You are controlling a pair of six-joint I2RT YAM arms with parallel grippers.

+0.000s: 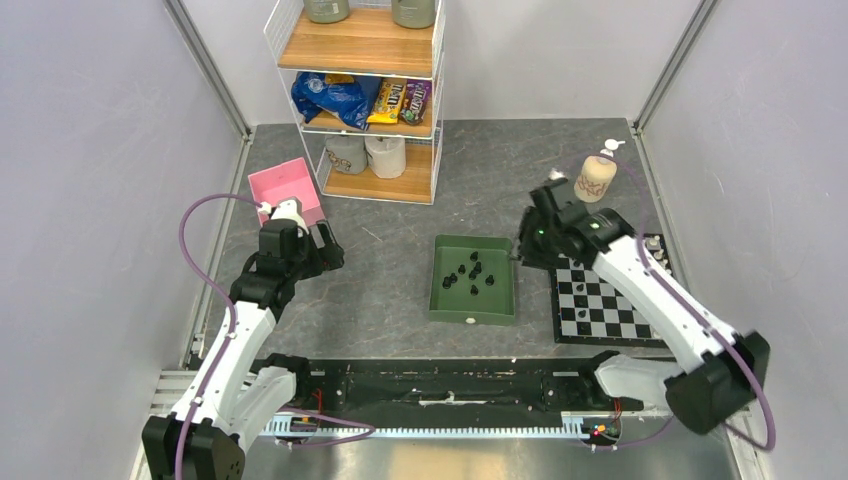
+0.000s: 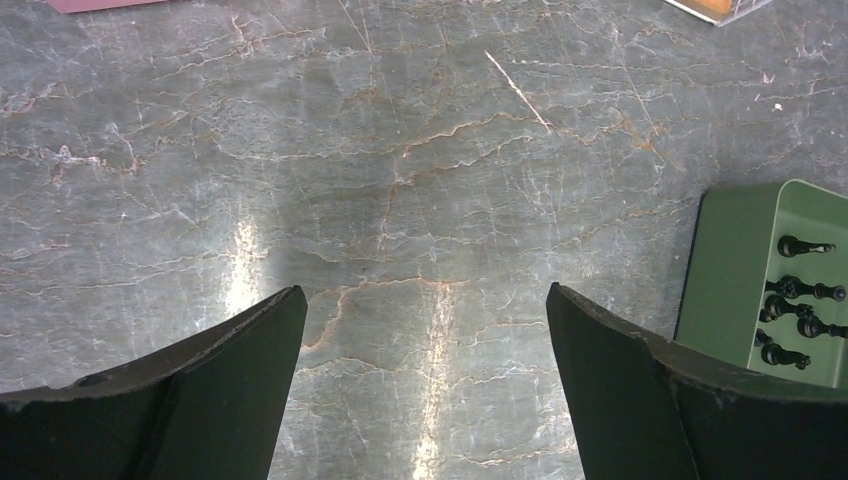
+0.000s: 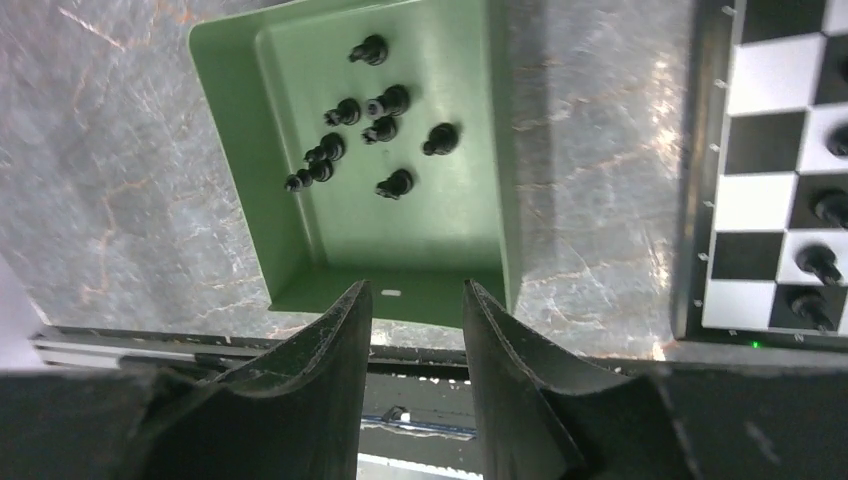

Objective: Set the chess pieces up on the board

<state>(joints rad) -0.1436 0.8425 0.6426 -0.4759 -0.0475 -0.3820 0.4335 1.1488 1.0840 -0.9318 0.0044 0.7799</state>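
Observation:
The green tray (image 1: 440,290) sits mid-table with several black chess pieces (image 1: 472,272) lying loose in it. In the right wrist view these pieces (image 3: 372,128) cluster in the tray's (image 3: 440,230) far half. The checkered board (image 1: 600,312) lies right of the tray, partly under my right arm. A few black pieces (image 3: 822,262) stand along the board's (image 3: 752,200) second column from the left. My right gripper (image 3: 415,290) hovers above the tray's right side (image 1: 524,248), open, with nothing between its fingers. My left gripper (image 2: 425,292) is wide open over bare table left of the tray (image 2: 735,280).
A cream soap pump bottle (image 1: 596,176) stands behind the board. A pink box (image 1: 285,190) lies behind my left gripper (image 1: 328,250). A wire shelf unit (image 1: 365,100) with snacks and rolls stands at the back. Walls close in on both sides.

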